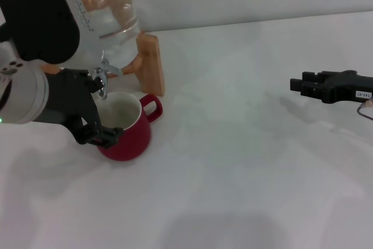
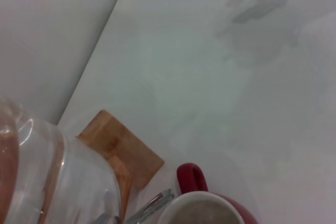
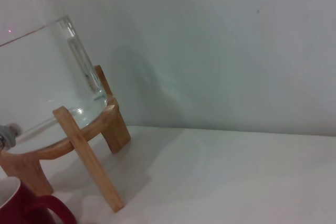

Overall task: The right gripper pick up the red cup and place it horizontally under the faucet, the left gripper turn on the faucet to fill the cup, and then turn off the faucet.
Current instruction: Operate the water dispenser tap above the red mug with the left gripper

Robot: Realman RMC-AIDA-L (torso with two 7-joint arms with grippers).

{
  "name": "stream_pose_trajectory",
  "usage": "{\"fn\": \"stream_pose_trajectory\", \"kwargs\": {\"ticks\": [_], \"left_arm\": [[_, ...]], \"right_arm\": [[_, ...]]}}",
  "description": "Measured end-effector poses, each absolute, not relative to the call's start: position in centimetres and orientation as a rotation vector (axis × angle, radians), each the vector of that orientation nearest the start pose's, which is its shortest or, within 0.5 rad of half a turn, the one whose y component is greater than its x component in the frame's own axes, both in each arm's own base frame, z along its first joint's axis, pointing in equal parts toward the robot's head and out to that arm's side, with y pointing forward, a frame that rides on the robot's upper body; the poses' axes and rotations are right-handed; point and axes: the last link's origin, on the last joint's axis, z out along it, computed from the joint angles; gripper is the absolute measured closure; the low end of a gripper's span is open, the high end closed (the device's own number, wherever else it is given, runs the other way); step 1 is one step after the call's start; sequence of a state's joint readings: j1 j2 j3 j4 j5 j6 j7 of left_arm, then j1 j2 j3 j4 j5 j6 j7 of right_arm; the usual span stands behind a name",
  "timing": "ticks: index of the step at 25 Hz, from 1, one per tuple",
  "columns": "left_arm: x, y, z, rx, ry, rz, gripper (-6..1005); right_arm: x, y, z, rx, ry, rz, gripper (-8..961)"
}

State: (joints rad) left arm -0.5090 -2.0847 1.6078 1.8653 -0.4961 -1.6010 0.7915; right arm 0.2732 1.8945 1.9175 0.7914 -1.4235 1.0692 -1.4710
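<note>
Left gripper [image 1: 99, 109] at faucet [image 1: 100, 80], jaws spread beside red cup [image 1: 125, 126] upright beneath spout. Right gripper [image 1: 300, 84] idle over worktop [image 1: 245, 161], jaw state unclear.

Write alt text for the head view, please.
The left pincer is at the faucet above the upright red cup. The right pincer hovers far to the right, over the white table.
</note>
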Motion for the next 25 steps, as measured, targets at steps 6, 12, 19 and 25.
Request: {"fn": "stream_pose_trajectory", "kwargs": {"ticks": [6, 12, 19, 25], "left_arm": [[-9.7, 31.93, 1.84, -2.63, -0.049, 0.484, 120], [-9.78, 32.01, 1.86, -2.625, -0.051, 0.488, 120], [-9.64, 32.0, 1.69, -2.625, -0.036, 0.486, 120], [-9.61, 32.11, 1.53, -2.626, -0.033, 0.484, 120]], "right_arm": [[32.17, 34.1, 5.77, -2.248, 0.988, 0.615, 516], [32.18, 34.09, 5.77, -2.248, 0.99, 0.616, 516], [32.13, 34.09, 5.75, -2.25, 0.99, 0.618, 516], [32.1, 34.1, 5.75, -2.251, 0.989, 0.618, 516]]}}
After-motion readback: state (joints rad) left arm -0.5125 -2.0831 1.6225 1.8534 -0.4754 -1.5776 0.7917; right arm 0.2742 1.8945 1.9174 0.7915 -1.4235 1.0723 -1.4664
